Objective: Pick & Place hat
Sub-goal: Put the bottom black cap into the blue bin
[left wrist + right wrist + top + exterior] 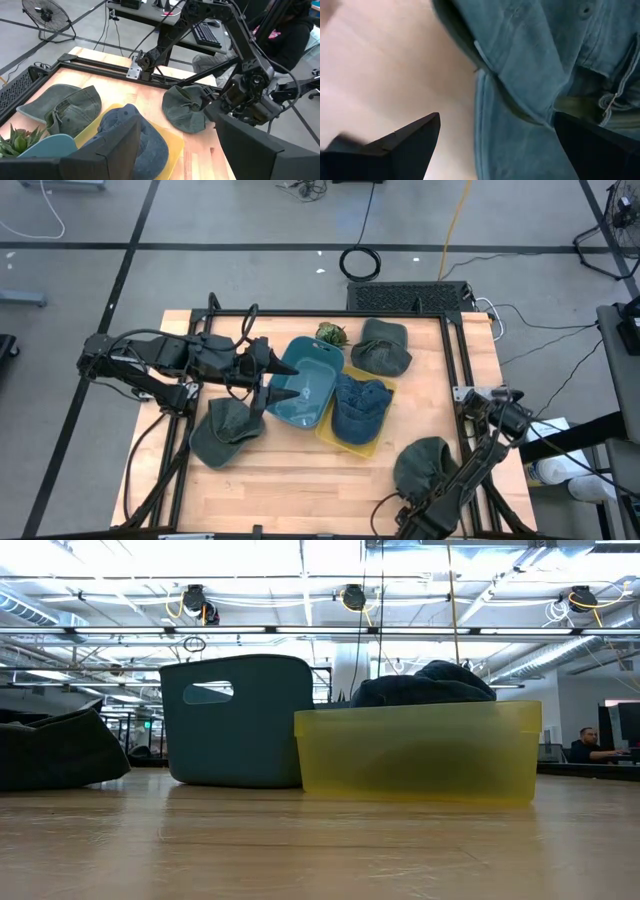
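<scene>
4 hats: 1 blue in the yellow bin, 3 green around it. Both grippers' jaws released.

The left arm reaches in from the left, its gripper with fingers parted — the right arm folds low at the near right, its gripper spread wide, pointing down.

Floor: grey concrete is lying around the table, crossed by dark lines.
Cables: a black coil is resting on the floor.
Ceiling: bright light strips are glowing overhead.
Fan: a floor fan is standing nearby.
Desk: a keyboard is sitting there.
</scene>
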